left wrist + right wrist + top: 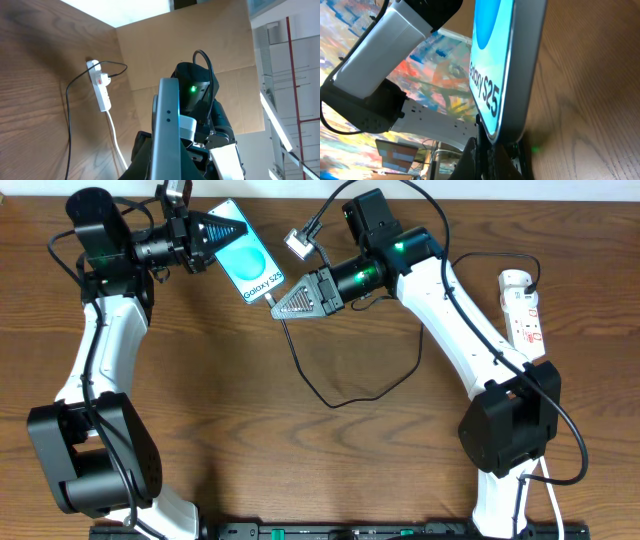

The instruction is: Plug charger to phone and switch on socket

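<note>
Your overhead camera looked straight down from well above the table [250, 430], taking in both arms whole. Your left wrist camera sat hard against the phone [167, 130], edge-on, facing across to the right arm [197, 90] and the socket [101, 90]. Your right wrist camera faced back, just as close to the phone, toward the left arm [395, 35]. All three shared the phone; overhead and left wrist also shared the socket.
</note>
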`<action>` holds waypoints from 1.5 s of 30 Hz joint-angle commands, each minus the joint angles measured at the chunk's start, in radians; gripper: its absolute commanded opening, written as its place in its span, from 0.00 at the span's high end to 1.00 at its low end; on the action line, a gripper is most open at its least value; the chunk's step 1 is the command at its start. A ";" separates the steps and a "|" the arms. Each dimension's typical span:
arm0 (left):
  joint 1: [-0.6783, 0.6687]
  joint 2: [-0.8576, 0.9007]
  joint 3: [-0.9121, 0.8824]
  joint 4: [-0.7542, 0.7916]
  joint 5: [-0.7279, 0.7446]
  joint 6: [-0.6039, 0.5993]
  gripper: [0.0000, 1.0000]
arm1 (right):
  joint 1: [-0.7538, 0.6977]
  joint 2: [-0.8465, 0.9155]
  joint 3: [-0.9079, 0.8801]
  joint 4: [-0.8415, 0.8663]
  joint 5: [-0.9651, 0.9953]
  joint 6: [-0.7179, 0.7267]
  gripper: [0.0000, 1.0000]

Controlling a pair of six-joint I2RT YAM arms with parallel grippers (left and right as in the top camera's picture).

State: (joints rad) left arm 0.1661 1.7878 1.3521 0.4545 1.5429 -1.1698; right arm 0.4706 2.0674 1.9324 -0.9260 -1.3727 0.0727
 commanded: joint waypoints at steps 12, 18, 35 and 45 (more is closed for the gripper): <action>-0.007 -0.010 0.010 0.011 0.028 0.021 0.93 | -0.013 -0.003 0.001 0.003 -0.017 0.010 0.99; -0.015 -0.010 0.010 0.011 0.028 0.022 0.93 | -0.013 -0.003 0.001 0.003 -0.018 0.010 0.99; -0.022 -0.010 0.010 0.011 0.028 0.025 0.93 | -0.013 -0.003 0.001 0.048 -0.018 0.066 0.99; -0.022 -0.010 0.010 0.011 0.029 0.025 0.93 | -0.013 -0.003 0.001 0.048 -0.042 0.069 0.99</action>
State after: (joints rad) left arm 0.1604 1.7878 1.3521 0.4568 1.5204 -1.1622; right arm 0.4660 2.0674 1.9308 -0.8909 -1.3735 0.1310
